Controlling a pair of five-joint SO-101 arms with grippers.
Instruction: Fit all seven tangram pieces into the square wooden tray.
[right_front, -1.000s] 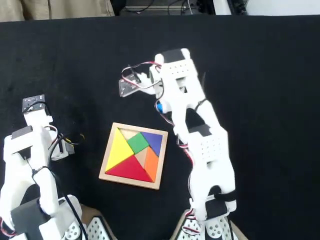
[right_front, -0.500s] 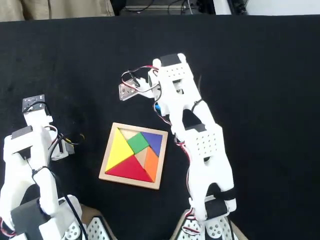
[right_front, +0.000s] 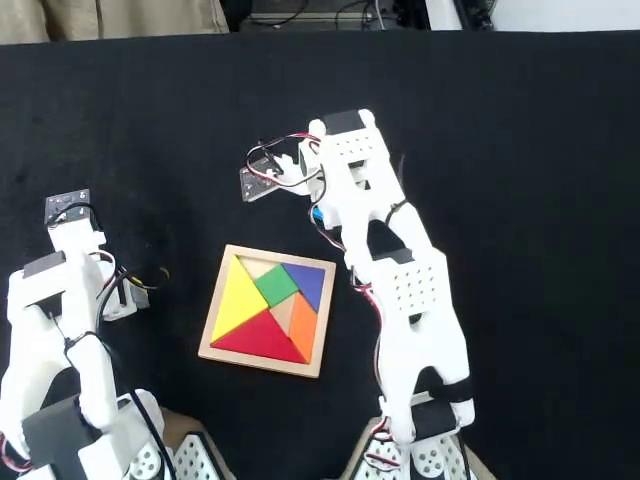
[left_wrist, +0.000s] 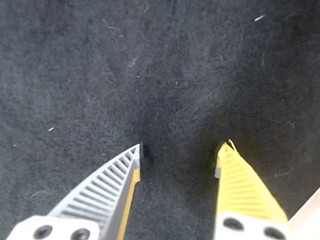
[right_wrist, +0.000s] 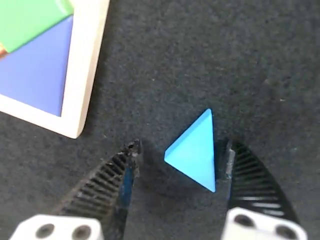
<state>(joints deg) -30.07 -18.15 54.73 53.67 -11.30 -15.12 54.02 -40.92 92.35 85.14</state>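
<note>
We see the square wooden tray (right_front: 214, 334) lying on the black cloth (right_front: 520, 150) near the middle of the table, between the two arms. Inside it lie a yellow piece (right_front: 238, 298), a green piece (right_front: 275, 285), a violet-blue piece (right_front: 308, 286), an orange piece (right_front: 303, 326) and a red piece (right_front: 255, 341). Two pale wood-coloured patches show among them, and we cannot tell whether these are pieces or bare tray floor.

The light blue triangle (right_wrist: 194, 151) lies flat on the cloth outside the tray, just beyond its far right corner and apart from the rim.

The right arm (right_front: 405, 290) stretches from the near edge past the right side of the tray. Its right gripper (right_wrist: 180, 147) is low over the light blue triangle with the claw wide, one black finger on each side of the piece. One finger (right_wrist: 242, 172) is touching or just beside the triangle's straight edge, and the other finger (right_wrist: 117, 177) stands apart from the triangle's opposite point. The claw holds nothing.

The left arm (right_front: 45, 305) stands at the left of the table, well apart from the tray. Its left gripper (left_wrist: 179, 152) is over bare cloth, the claw wide, with a grey finger (left_wrist: 117, 175) and a yellow finger (left_wrist: 242, 187) spread and nothing between them.
</note>
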